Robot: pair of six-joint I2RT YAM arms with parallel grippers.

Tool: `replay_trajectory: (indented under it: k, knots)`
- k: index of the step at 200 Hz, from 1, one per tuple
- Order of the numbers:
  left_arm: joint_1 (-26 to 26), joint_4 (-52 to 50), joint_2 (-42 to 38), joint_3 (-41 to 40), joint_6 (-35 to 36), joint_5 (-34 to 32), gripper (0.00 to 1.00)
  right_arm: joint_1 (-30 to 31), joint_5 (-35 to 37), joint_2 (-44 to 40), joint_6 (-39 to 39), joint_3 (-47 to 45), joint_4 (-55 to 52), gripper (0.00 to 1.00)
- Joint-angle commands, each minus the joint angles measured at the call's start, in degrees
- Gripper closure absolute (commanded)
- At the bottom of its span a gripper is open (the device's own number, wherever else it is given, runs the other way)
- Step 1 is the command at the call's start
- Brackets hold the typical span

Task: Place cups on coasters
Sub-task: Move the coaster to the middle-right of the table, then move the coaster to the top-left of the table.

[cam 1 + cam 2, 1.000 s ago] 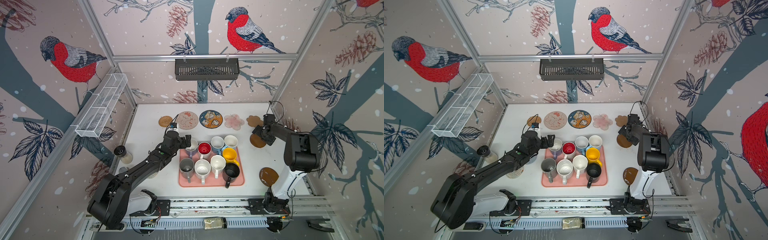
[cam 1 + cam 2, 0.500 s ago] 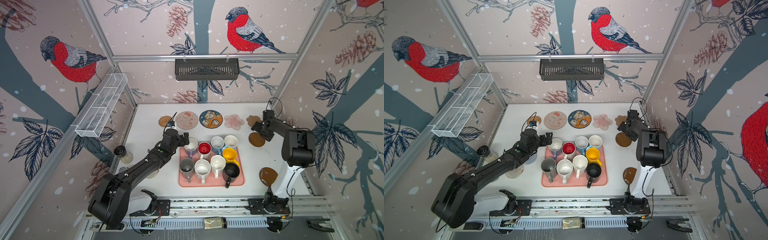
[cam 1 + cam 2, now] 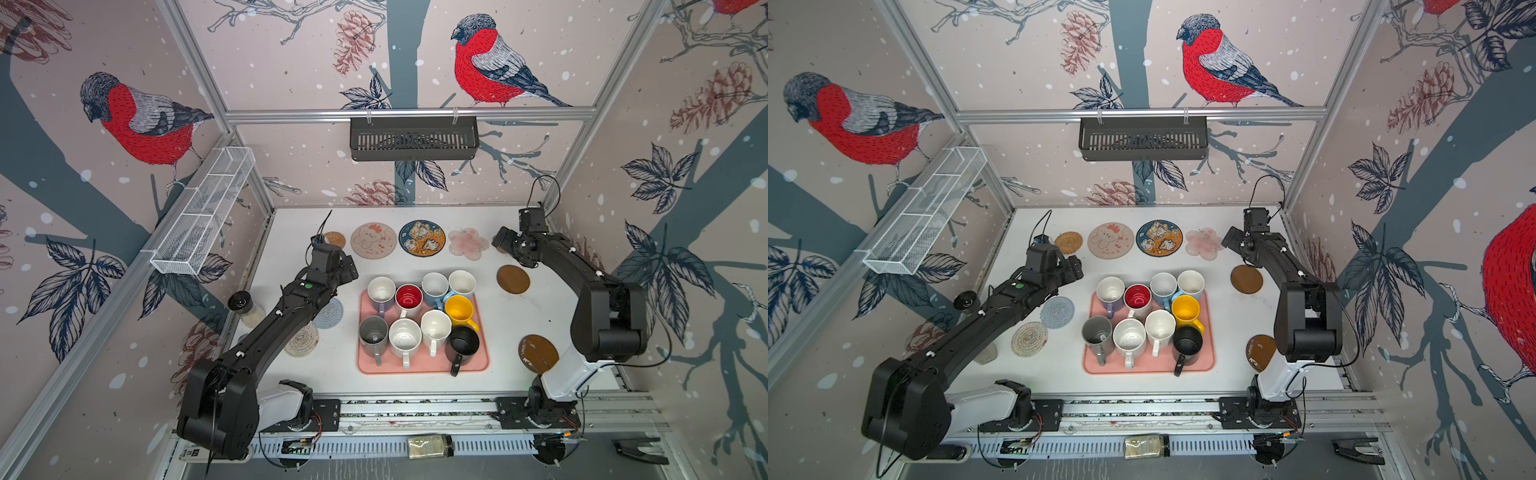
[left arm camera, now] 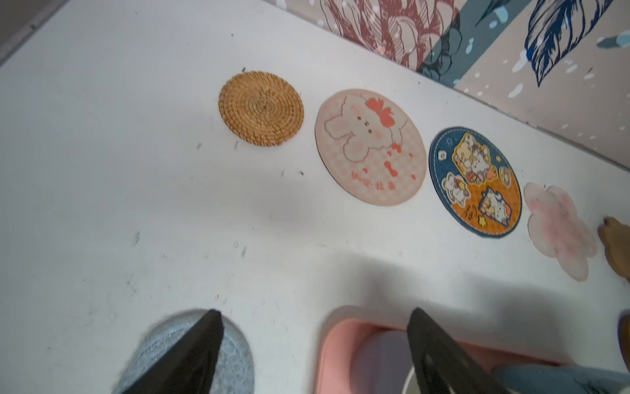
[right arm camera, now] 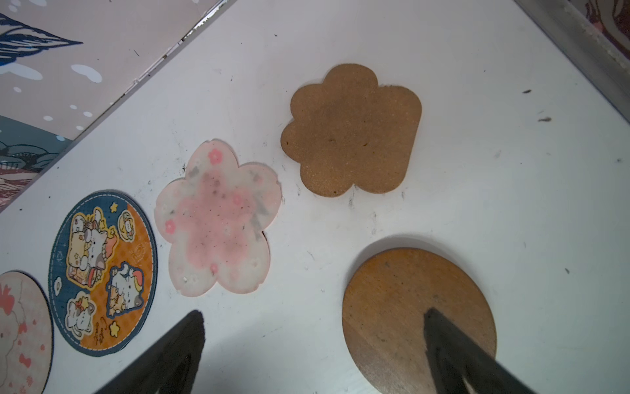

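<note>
Left hand (image 4: pixel 312 312): hovering, fingers apart, grey woven round coaster (image 4: pixel 191 354) lying near one finger.
Right hand (image 5: pixel 313 315): hovering, fingers apart, near brown wooden disc coaster (image 5: pixel 402 300).

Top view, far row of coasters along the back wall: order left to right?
woven straw coaster → beige bunny coaster → blue cartoon coaster → pink flower coaster; past that the right arm covers the row.
</note>
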Motion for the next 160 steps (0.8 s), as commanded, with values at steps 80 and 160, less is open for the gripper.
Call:
replay_trajectory:
  k: [80, 160]
  knots:
    - [3.5, -12.2, 0.4, -8.1, -3.5, 6.0, 0.04, 1.2, -5.5, -2.4, 0.9, -2.9, 13.8, 0.01]
    - [3.6, -10.7, 4.1, -14.0, -10.9, 7.4, 0.06, -0.4, -7.7, -4.9, 1.3, -5.6, 16.7, 0.01]
